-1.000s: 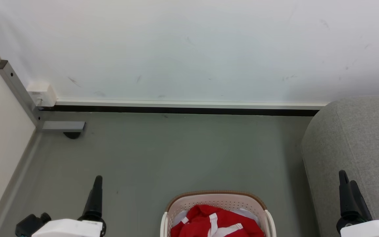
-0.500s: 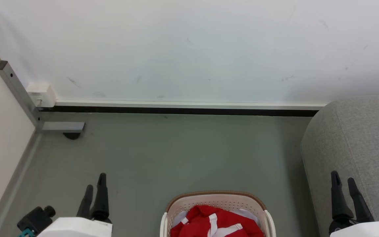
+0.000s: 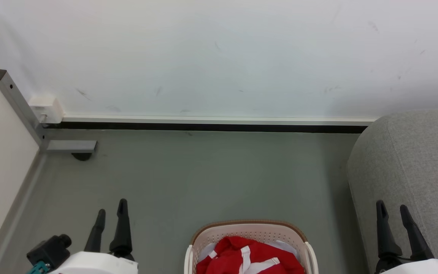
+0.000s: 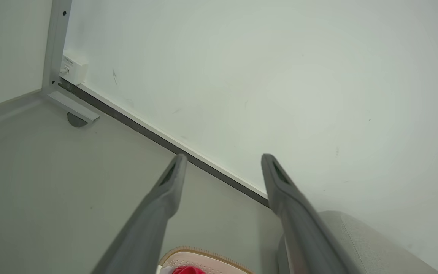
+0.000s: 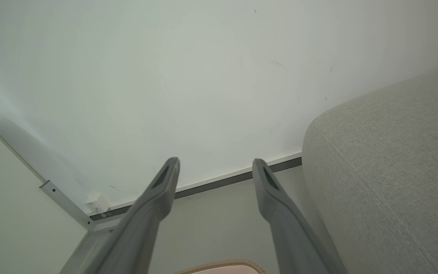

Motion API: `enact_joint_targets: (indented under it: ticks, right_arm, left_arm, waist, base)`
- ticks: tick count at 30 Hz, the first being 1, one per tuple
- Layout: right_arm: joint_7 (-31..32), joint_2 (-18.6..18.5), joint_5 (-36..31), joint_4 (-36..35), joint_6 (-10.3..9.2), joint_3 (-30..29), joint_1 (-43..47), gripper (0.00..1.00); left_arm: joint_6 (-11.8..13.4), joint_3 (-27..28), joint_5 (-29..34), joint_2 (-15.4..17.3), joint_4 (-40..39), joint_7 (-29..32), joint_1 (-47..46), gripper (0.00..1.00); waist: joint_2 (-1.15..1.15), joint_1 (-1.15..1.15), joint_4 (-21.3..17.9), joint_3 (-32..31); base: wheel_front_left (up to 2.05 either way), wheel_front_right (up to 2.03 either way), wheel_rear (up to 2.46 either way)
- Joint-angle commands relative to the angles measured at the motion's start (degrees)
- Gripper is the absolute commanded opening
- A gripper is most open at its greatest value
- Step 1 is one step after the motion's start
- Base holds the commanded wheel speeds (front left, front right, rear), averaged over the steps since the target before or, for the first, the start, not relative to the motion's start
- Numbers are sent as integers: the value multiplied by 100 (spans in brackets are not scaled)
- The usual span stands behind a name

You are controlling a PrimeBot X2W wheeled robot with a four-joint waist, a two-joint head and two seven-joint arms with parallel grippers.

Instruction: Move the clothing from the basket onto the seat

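Left gripper (image 3: 111, 207) and right gripper (image 3: 392, 206): jaws spread wide, nothing held. Between the two, nearer than the fingertips, the basket (image 3: 249, 224) sits on the grey floor (image 3: 203, 175) with the red clothing (image 3: 242, 255) heaped inside. The seat (image 3: 413, 160) is just right of and beyond the right jaws. Farther on are a dark baseboard strip (image 3: 211, 127) and a scuffed white wall (image 3: 219, 57). A metal post (image 3: 17, 102) and a small white box (image 3: 44, 108) stand far left of the left jaws. A second ago each gripper showed edge-on, fingers overlapping; now both fingers show apart. Basket unmoved.

head view downward, wrist views share basket (image 4: 200, 258)
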Motion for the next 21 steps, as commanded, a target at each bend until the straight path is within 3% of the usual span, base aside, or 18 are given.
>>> enact_joint_targets:
  ticks: [1,21]
  right_arm:
    - [-53,-43,-166,-39,-6,18,-20,100]
    - [-345,-33,-1250,59,-8,19,72,100]
  left_arm:
    - [20,4,171,45,-82,-42,-18,100]
    - [23,-10,1529,52,-26,-341,79,100]
  waist:
    - [0,0,-1,2]
    - [0,0,-60,4]
  base:
    - [0,0,0]
    - [0,0,0]
